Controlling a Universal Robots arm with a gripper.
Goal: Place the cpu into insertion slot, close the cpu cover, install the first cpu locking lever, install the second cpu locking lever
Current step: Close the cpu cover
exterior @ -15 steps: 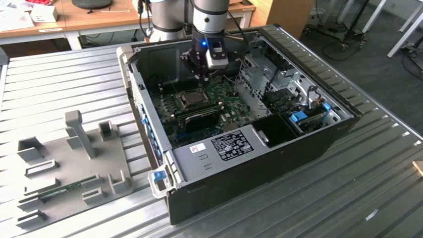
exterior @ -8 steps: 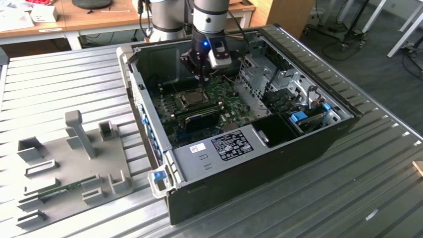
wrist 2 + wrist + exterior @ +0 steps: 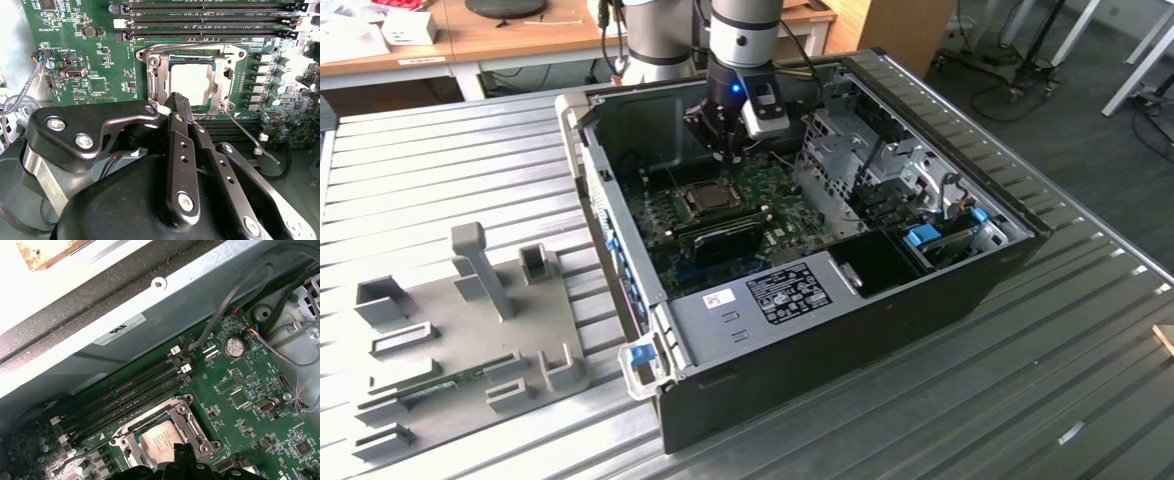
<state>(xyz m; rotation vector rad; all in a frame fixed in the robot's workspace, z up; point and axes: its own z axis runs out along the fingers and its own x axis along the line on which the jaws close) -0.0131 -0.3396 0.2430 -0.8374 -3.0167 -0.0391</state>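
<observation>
While the arm reaches down into the open computer case [image 3: 881,360] on the ribbed metal bench [image 3: 1067,400], the end effector [image 3: 731,150] hangs low over the green circuit board [image 3: 85,65]. Its black fingers [image 3: 180,135] are drawn together to a narrow point with nothing seen between them. In the second wrist view that point sits at the near edge of the cpu cover [image 3: 155,75]; contact cannot be confirmed. The cover lies flat over the insertion slot [image 3: 193,61], just ahead of the fingertips, with the cpu [image 3: 192,82] seated inside and showing through the cover's window. One thin locking lever [image 3: 247,137] angles away from the frame's corner beside the end effector, not latched down. A second rod [image 3: 175,46] lies along the frame's far side. Long black memory slots [image 3: 210,20] run beyond the socket.
</observation>
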